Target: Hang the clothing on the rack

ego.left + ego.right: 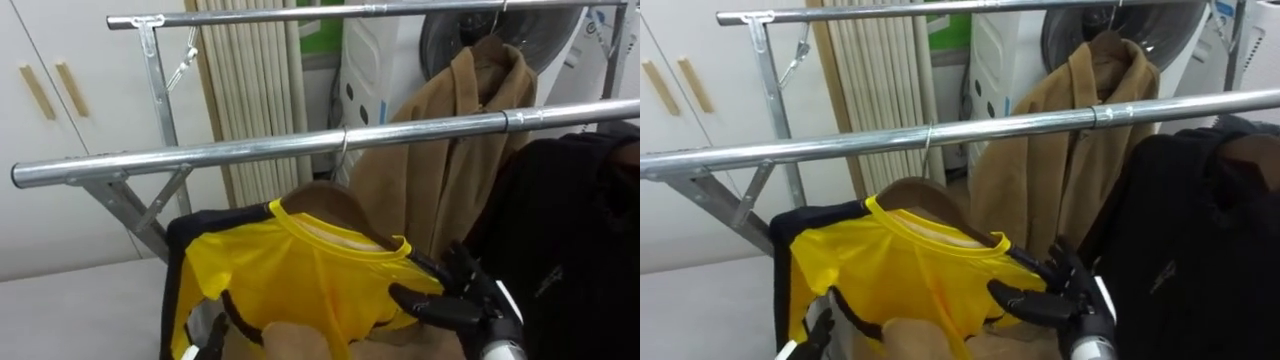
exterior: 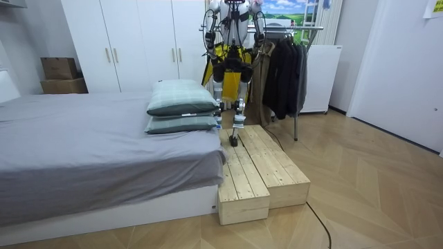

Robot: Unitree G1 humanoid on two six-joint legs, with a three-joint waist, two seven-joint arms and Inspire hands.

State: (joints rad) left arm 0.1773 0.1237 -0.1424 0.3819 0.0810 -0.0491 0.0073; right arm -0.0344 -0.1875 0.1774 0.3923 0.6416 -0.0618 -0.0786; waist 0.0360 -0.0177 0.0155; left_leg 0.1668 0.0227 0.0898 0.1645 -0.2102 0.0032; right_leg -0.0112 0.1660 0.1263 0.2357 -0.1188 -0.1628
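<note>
Robot stands on a wooden platform [image 2: 259,162] beside the bed [image 2: 90,152], facing the clothes rack [image 1: 155,160].

The yellow shirt [image 1: 290,285] sits on a wooden hanger [image 1: 325,202]; the hanger's hook lies over the near rail [image 1: 250,152].

Right hand [image 1: 470,300] is at the shirt's right shoulder. Its thumb lies across the front of the fabric and the fingers [image 1: 458,268] stand behind it, open, not grasping the shirt.

Left hand [image 1: 213,336] shows at the shirt's lower left edge, mostly hidden; cannot tell its state.

A tan coat [image 1: 440,160] hangs from the far rail. A black garment [image 1: 570,240] hangs just right of the shirt.
</note>
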